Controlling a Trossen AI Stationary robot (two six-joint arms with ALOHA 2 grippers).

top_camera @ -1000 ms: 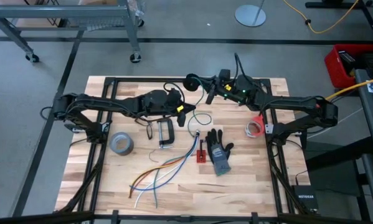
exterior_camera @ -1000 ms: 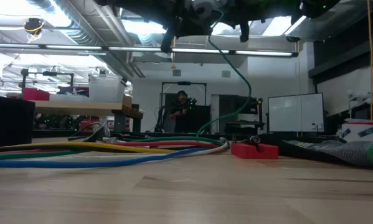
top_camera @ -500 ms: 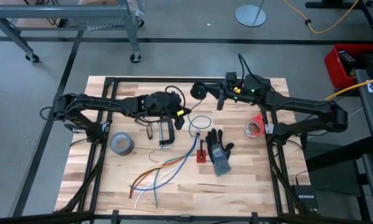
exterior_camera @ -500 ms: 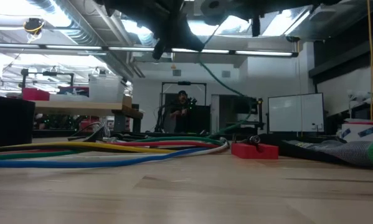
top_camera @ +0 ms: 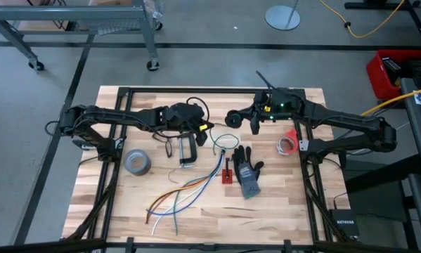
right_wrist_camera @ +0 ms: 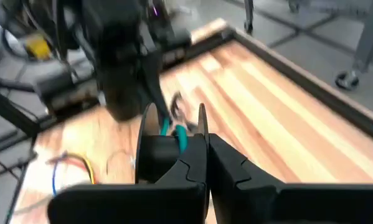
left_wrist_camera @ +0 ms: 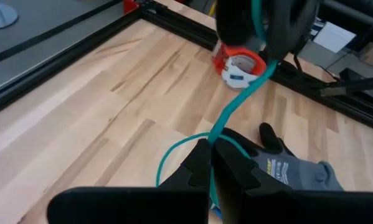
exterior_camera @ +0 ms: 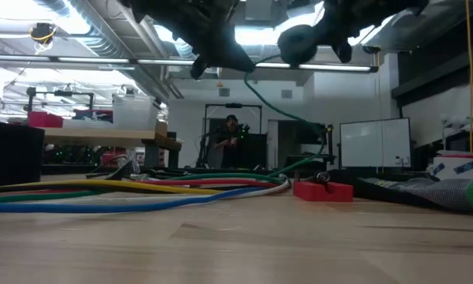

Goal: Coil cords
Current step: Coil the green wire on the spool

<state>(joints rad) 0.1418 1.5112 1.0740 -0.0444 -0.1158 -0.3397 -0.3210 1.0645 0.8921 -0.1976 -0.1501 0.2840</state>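
Note:
The cord is thin and green. Part of it is wound on a black spool. The rest runs down to a loose loop [top_camera: 224, 140] that lies on the table. My right gripper [top_camera: 255, 122] is shut on the spool [right_wrist_camera: 167, 146] above the table's far middle. My left gripper [top_camera: 204, 131] is shut on the free run of cord [left_wrist_camera: 236, 106], left of the spool and above the loop. In the low view the spool [exterior_camera: 298, 43] hangs high and the cord [exterior_camera: 279, 106] curves down from it. My left gripper pinches the cord's free run [left_wrist_camera: 212, 142] between its two shut fingers, which lie across the cord. The cord rises from there to the spool, nearly straight, and falls slack on the other side to the loop on the table. My right gripper holds the spool at its side [right_wrist_camera: 185, 144] between its shut fingers, coming from the table's right. The spool is lifted clear of the table. The fingers hide the exact place of contact.
A grey tape roll [top_camera: 138, 162] lies at the left and a black clamp [top_camera: 187, 150] lies near it. Loose orange, blue and white wires [top_camera: 185, 191], a red block [top_camera: 228, 174] and a grey glove [top_camera: 247, 172] lie toward the near side. A red-and-white roll [top_camera: 288, 143] lies at the right.
My right gripper has carried the spool from the far edge toward the near edge, a little to the right, and lower. The cord between the two grippers has shortened.

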